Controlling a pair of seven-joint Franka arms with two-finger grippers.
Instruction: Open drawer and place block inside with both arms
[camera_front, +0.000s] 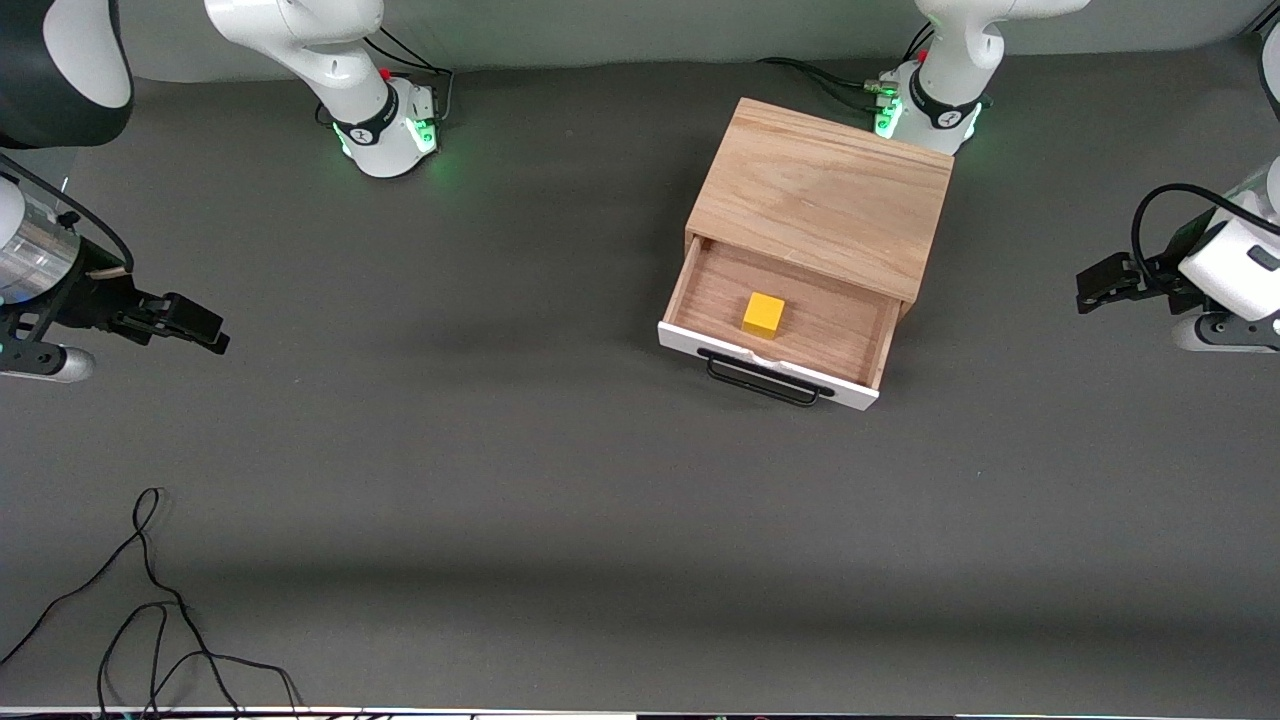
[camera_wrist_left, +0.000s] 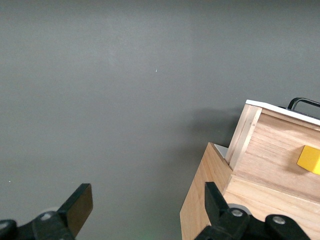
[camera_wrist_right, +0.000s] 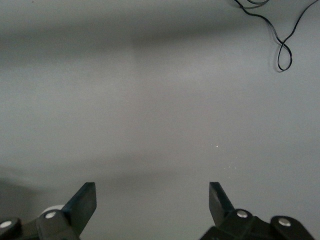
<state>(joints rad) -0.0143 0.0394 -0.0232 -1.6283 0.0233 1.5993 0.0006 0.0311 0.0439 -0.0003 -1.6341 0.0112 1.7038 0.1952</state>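
The oak-grain box (camera_front: 820, 195) stands near the left arm's base. Its drawer (camera_front: 700, 295) is pulled open toward the front camera, with its white front panel (camera_front: 690, 342) and black wire handle (camera_front: 765, 383). The yellow block (camera_front: 764, 314) lies inside the drawer; it also shows in the left wrist view (camera_wrist_left: 310, 160) with the drawer (camera_wrist_left: 270, 150). My left gripper (camera_front: 1098, 287) is open and empty, held up at the left arm's end of the table, apart from the box. My right gripper (camera_front: 195, 325) is open and empty, up over bare mat at the right arm's end.
A grey mat (camera_front: 450, 450) covers the table. A loose black cable (camera_front: 150, 610) lies near the front edge at the right arm's end; it also shows in the right wrist view (camera_wrist_right: 282, 40). The two arm bases (camera_front: 390, 125) stand along the edge farthest from the front camera.
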